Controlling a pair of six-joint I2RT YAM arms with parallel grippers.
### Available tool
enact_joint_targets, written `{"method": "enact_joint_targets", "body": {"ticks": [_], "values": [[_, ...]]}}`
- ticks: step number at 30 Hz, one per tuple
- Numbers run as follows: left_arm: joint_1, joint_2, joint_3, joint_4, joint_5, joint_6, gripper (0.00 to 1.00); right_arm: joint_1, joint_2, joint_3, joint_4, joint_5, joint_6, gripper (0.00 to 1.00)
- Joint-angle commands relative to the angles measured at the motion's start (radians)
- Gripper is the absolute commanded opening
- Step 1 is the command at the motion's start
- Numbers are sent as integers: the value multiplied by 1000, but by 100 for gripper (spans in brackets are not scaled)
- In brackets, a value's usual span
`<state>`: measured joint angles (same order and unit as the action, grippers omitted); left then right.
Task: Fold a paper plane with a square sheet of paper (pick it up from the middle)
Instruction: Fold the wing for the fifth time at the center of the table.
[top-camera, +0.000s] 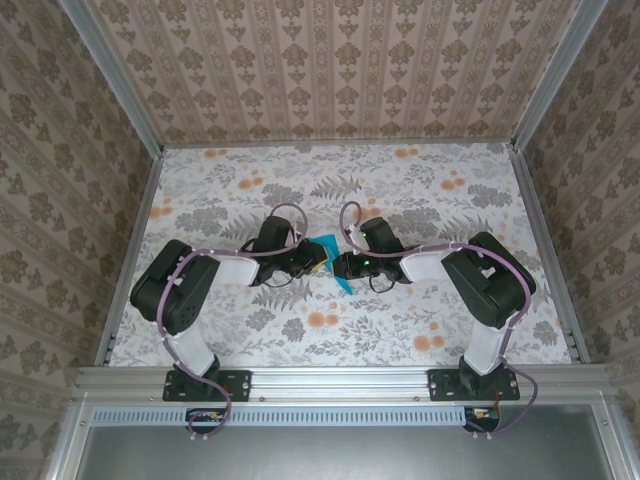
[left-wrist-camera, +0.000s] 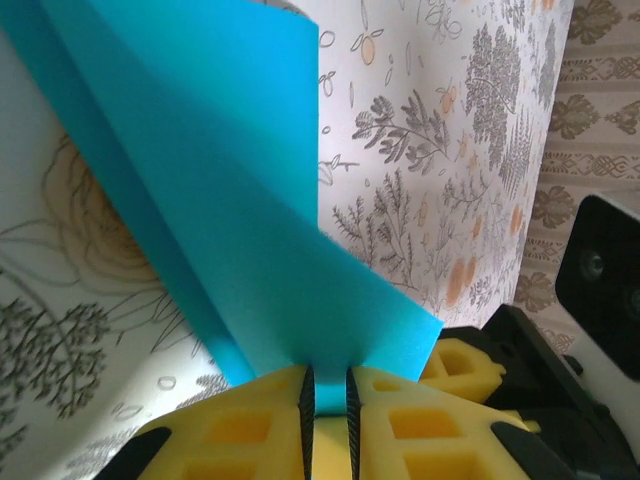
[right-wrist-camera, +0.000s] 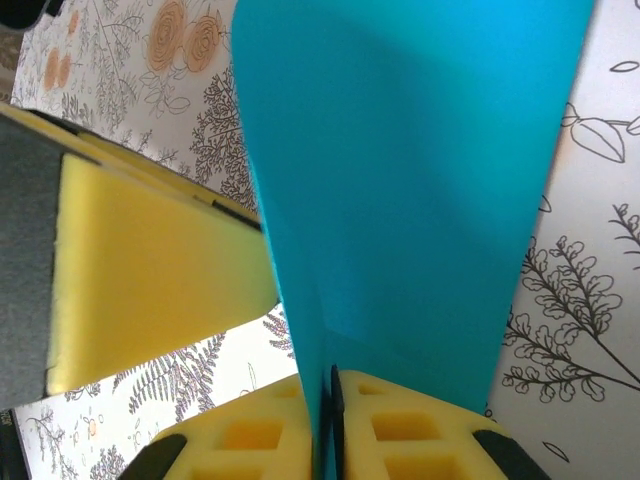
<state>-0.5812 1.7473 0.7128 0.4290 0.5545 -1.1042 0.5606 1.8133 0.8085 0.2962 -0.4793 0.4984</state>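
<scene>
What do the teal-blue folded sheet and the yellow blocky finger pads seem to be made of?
Teal-blue folded sheet: thin matte paper, judging by sharp creases and a curling free edge. Yellow blocky finger pads: probably moulded plastic or firm foam, matte, with recessed pockets.

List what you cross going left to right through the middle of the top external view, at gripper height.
left arm → left gripper → paper plane, pinched between the two → right gripper → right arm
</scene>
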Motion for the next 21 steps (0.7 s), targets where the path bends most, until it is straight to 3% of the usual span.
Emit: {"method": "enact_joint_targets", "body": {"ticks": [1, 8, 21], "values": [[-6, 28, 37, 33, 23, -5, 18, -5, 3, -9, -26, -5, -23, 17], [-8, 43, 43, 26, 23, -1, 16, -5, 9, -5, -48, -1, -37, 17], [-6, 26, 17, 33, 18, 1, 16, -27, 45, 24, -49, -103, 27, 5]]}}
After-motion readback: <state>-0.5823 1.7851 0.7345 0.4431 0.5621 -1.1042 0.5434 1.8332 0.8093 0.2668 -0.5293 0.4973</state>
